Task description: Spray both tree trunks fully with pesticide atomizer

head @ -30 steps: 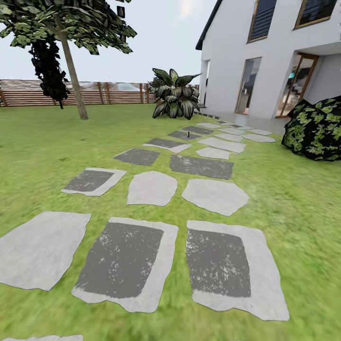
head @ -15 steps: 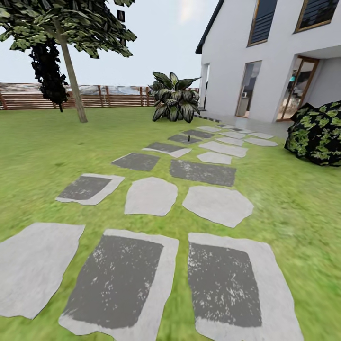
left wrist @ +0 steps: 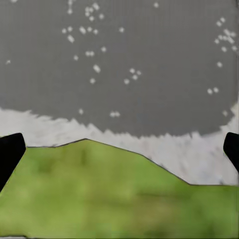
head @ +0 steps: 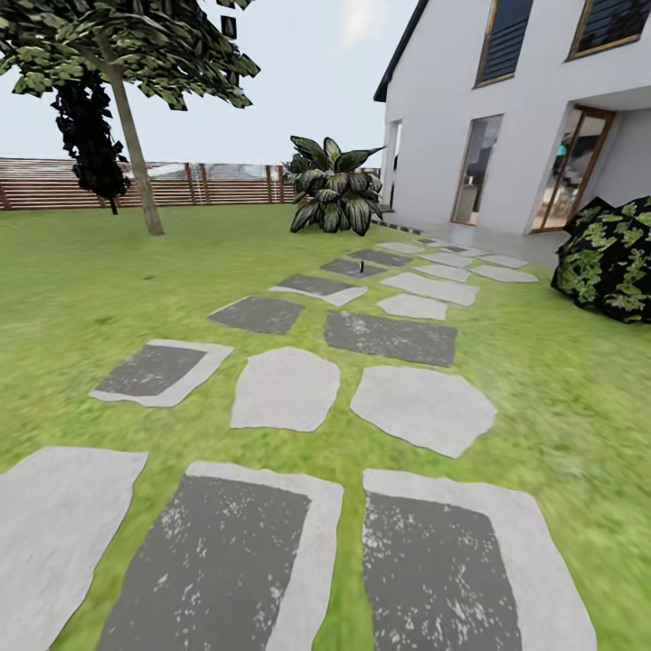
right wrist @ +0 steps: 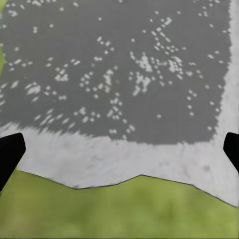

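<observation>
One tree (head: 136,154) with a bare, slightly leaning grey-tan trunk and a dark green crown stands at the far left of the lawn (head: 99,289), near the fence. A tiny dark upright object (head: 360,266) stands among the far paving slabs; it is too small to tell whether it is the pesticide atomizer. In the left wrist view my left gripper (left wrist: 119,154) is open over a slab's edge and grass, with nothing between its black fingertips (left wrist: 10,154). My right gripper (right wrist: 119,154) is also open and empty, above a dark-centred slab.
Grey stone paving slabs (head: 280,389) run from the near ground to a white house (head: 506,108) at the right. A broad-leaved plant (head: 333,185) stands beside the path, a dark bush (head: 610,258) at the right. A slatted brown fence (head: 208,181) closes the back.
The whole head view has shifted: the slabs have slid toward the near edge and grown larger, so the camera has moved forward along the path. Nothing else has moved.
</observation>
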Controlling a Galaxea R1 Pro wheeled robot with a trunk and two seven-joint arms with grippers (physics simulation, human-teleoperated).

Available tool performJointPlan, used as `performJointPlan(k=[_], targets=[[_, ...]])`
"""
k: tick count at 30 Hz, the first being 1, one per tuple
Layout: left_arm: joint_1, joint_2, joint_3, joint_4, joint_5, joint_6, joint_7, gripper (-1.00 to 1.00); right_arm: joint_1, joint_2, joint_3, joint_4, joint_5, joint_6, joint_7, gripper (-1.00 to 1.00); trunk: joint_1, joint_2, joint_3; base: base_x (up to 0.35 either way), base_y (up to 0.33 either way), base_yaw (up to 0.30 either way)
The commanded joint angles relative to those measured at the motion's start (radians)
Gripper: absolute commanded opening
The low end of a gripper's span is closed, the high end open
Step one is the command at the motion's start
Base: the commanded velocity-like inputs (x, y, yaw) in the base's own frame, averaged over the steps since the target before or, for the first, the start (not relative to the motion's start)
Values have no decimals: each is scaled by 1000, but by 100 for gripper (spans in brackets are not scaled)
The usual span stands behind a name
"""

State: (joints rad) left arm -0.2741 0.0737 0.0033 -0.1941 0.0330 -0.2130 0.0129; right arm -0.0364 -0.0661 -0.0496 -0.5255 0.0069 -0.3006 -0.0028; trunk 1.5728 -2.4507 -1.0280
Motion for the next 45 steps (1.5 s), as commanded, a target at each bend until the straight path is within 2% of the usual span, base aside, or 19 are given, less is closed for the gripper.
performJointPlan(k=[1,45], targets=[[0,0,0,1,3,-3,1,100,0,0,-1,1,1,-3,0,100,0,0,-1,339,0,0],[0,1,0,1,2,-3,1,100,0,0,2,2,2,-3,1,100,0,0,-1,339,0,0]])
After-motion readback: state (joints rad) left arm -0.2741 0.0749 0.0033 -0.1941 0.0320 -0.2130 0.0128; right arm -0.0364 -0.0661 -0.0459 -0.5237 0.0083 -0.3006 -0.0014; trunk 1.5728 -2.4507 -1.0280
